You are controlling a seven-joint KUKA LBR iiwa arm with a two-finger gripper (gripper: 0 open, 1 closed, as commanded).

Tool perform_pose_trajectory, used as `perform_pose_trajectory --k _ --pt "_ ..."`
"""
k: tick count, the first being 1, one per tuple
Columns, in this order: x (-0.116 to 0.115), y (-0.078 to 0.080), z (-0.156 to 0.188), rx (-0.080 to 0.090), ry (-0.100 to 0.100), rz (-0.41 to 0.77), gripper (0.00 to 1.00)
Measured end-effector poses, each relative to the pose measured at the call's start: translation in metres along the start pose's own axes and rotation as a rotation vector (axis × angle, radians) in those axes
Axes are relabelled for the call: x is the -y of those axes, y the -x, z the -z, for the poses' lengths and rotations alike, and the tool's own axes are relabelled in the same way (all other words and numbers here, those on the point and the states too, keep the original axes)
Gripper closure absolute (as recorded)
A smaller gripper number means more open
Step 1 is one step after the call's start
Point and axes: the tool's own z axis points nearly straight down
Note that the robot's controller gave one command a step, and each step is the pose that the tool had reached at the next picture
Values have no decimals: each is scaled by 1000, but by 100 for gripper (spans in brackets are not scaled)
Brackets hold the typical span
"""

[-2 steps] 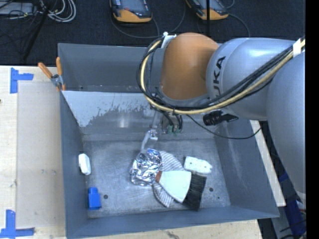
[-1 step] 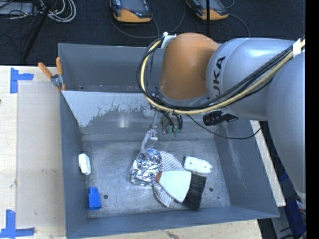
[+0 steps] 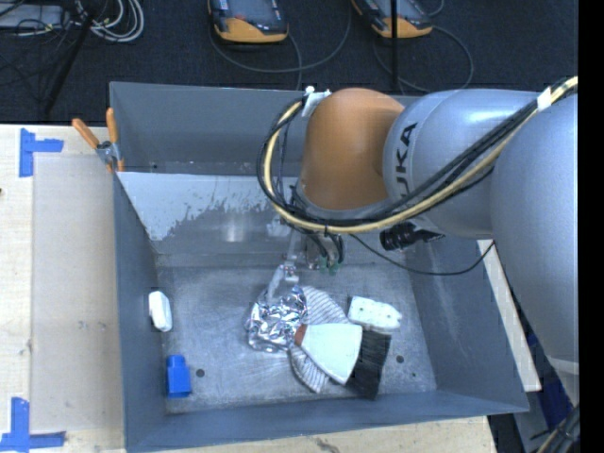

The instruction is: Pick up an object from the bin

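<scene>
Apparently lined up for a straight drop, the gripper (image 3: 287, 277) hangs just above the crumpled foil ball (image 3: 274, 325) in the middle of the bin (image 3: 203, 295), beside a black-bristled brush (image 3: 347, 352), though whether it is open I cannot tell.

The KUKA arm (image 3: 477, 163) comes in from the right, its thick grey link lying above and to the right of the end effector (image 3: 288, 276). An orange cover (image 3: 344, 149) caps the wrist just above the end effector. Black and yellow cables (image 3: 268, 163) loop round that cover. The end effector points downward beneath the wrist.
</scene>
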Motion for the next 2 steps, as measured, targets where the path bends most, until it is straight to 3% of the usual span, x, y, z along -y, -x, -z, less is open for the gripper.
perform_pose_trajectory --k 1,2 --pt "3 -2 -14 -3 0 26 0" --pt "39 -25 -56 -11 19 227 100"
